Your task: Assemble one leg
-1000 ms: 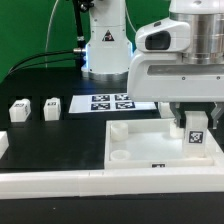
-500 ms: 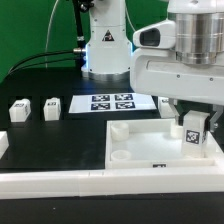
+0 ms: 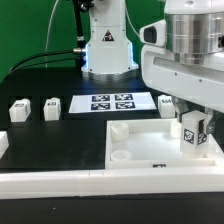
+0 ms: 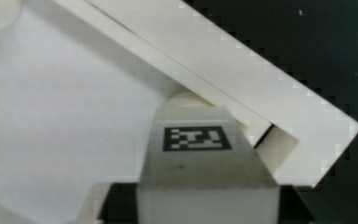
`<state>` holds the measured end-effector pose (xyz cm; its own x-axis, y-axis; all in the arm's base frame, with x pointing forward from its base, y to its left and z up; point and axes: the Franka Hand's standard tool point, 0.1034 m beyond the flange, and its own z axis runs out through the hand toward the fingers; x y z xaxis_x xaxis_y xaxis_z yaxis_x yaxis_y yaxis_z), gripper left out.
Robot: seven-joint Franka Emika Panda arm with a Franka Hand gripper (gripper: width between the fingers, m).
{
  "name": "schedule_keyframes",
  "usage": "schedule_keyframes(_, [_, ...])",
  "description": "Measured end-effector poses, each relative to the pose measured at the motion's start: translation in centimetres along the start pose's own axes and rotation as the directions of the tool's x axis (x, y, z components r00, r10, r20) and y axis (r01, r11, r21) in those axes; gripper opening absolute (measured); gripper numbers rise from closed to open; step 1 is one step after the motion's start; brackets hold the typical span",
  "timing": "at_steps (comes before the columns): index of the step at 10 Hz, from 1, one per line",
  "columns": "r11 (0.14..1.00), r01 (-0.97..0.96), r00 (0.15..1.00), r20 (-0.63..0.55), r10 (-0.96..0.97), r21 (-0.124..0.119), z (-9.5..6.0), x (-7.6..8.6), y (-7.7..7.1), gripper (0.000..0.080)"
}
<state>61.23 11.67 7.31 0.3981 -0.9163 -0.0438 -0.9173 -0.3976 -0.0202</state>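
My gripper (image 3: pixel 192 122) is shut on a white leg (image 3: pixel 193 134) with a black-and-white marker on its face. It holds the leg upright over the corner of the large white tray-like piece (image 3: pixel 140 143) at the exterior view's right, low inside the tray's rim. In the wrist view the leg (image 4: pixel 197 150) fills the space between my dark fingers (image 4: pixel 126 203), and its tip sits against the tray's rim (image 4: pixel 247 70). Two more legs (image 3: pixel 19 110) (image 3: pixel 52 107) stand at the exterior view's left.
The marker board (image 3: pixel 112 102) lies behind the tray, in front of the robot base (image 3: pixel 105 45). A long white rail (image 3: pixel 60 184) runs along the front edge. A small white part (image 3: pixel 3 146) shows at the exterior view's far left.
The arm has turned, still holding the leg at the tray's corner; the leg has stayed almost in place.
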Motion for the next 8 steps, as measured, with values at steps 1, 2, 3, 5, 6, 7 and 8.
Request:
schedule_keyframes(1, [0.991, -0.133, 0.991, 0.010, 0.133, 0.003, -0.01, 0.00, -0.02, 0.0294])
schedule_keyframes(2, [0.968, -0.252, 0.968, 0.019, 0.252, 0.005, -0.03, 0.07, -0.04, 0.0294])
schedule_keyframes(3, [0.938, -0.345, 0.938, 0.026, 0.345, 0.004, -0.05, 0.13, -0.06, 0.0294])
schedule_keyframes(5, [0.844, -0.537, 0.843, 0.038, 0.536, 0.004, -0.08, 0.13, -0.17, 0.0294])
schedule_keyframes(6, [0.808, -0.589, 0.807, 0.038, 0.589, 0.005, -0.09, 0.14, -0.18, 0.0294])
schedule_keyframes(7, [0.749, -0.662, 0.749, 0.034, 0.662, 0.005, -0.15, 0.17, -0.21, 0.0294])
schedule_keyframes(8, [0.746, -0.666, 0.746, 0.033, 0.665, 0.006, -0.16, 0.20, -0.19, 0.0294])
